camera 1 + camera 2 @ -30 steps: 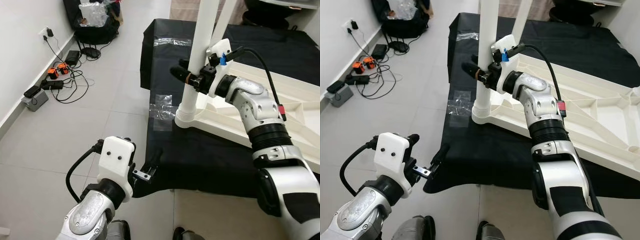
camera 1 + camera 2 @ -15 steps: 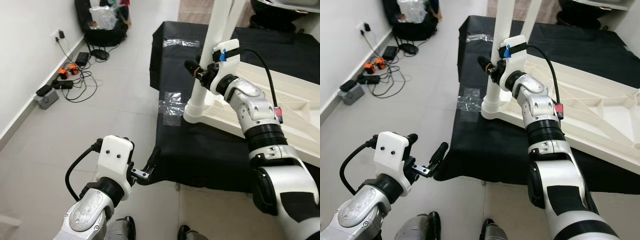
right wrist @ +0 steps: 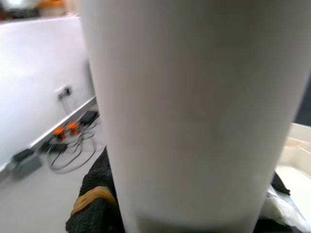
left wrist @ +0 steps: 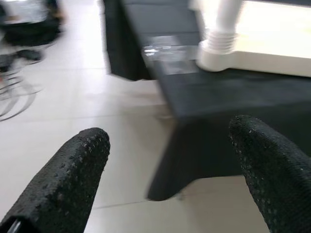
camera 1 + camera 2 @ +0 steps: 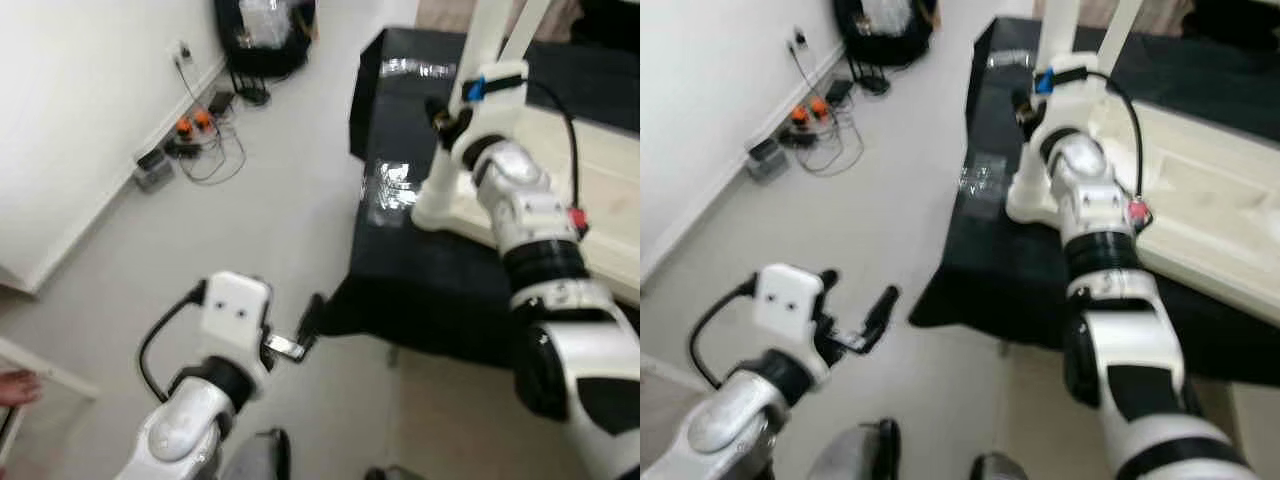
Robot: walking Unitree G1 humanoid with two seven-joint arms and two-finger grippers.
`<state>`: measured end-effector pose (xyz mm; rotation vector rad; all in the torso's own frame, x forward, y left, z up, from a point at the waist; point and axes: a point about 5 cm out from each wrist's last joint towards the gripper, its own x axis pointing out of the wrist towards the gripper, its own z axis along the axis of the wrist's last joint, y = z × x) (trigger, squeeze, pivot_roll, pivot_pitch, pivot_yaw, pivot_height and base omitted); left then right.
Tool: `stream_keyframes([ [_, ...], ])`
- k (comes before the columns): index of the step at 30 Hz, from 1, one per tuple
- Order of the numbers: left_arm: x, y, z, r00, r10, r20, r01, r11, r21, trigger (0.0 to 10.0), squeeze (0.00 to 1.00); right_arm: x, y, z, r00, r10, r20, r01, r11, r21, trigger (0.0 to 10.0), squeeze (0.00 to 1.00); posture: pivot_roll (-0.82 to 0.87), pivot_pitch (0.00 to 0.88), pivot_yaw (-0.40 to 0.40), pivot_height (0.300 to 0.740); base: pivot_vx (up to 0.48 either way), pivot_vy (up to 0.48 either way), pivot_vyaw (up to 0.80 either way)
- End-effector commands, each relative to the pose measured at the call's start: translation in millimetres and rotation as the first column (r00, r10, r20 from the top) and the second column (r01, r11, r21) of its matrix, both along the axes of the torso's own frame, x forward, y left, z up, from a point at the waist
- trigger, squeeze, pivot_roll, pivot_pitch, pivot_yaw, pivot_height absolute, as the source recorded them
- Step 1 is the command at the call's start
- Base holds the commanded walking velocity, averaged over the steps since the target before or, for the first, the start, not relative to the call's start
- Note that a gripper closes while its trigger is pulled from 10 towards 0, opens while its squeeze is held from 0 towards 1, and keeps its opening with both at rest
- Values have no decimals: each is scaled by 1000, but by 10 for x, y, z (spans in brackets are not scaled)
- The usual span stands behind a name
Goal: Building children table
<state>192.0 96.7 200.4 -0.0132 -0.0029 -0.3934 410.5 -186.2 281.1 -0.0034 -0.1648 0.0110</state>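
Right wrist view shows the right gripper (image 3: 194, 213) clamped around the upright white table leg (image 3: 194, 107), left eye view shows that leg's base (image 5: 437, 205) on the upturned tabletop (image 5: 600, 170) on black cloth, left gripper (image 4: 165, 165) spread open above floor tiles, well apart

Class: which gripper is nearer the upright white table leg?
Right. The right gripper wraps the leg; the left gripper hangs open over the floor, well apart.
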Motion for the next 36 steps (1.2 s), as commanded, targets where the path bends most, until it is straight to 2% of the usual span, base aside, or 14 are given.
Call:
stream_keyframes([
  [1,-5,-6,-22,1000,-7,-12,7,1000,4,10000,0,1,-32,-380,989,-43,-143,49,998,38,10000,0,81,291,-35,740,0,0,0],
  [7,-4,-6,-22,1000,-8,-11,8,1000,2,10000,0,7,-21,-367,987,-93,-131,104,992,77,10000,0,81,291,-35,740,0,0,0],
  [13,-7,-2,-19,1000,-8,-12,8,1000,4,10000,0,8,-16,-351,983,-134,-126,145,987,76,10000,0,85,298,-36,740,0,0,0],
  [18,-15,-9,-20,1000,-12,-13,12,1000,4,10000,0,-30,-70,-393,953,-270,-134,279,959,54,10000,0,84,295,-35,740,0,0,0],
  [23,-14,-11,-20,1000,-14,-13,14,1000,3,10000,0,-56,-45,-405,939,-320,-125,328,943,50,10000,0,84,295,-35,740,0,0,0],
  [25,-17,-16,-21,1000,-17,-12,17,1000,2,10000,0,-88,30,-426,923,-365,-122,373,926,56,10000,0,83,285,-37,740,0,0,0],
  [27,-17,-16,-21,1000,-17,-12,17,1000,2,10000,0,-88,30,-426,923,-365,-122,373,926,56,10000,0,83,285,-37,740,0,0,0],
  [29,-20,-22,-26,1000,-19,-13,19,1000,2,10000,0,-124,126,-460,906,-404,-126,413,909,58,10000,0,82,277,-37,740,0,0,0],
  [36,-29,-33,-34,1000,-21,-14,21,1000,1,10000,0,-166,345,-506,894,-423,-150,437,896,74,10000,0,83,265,-42,740,0,0,0],
])
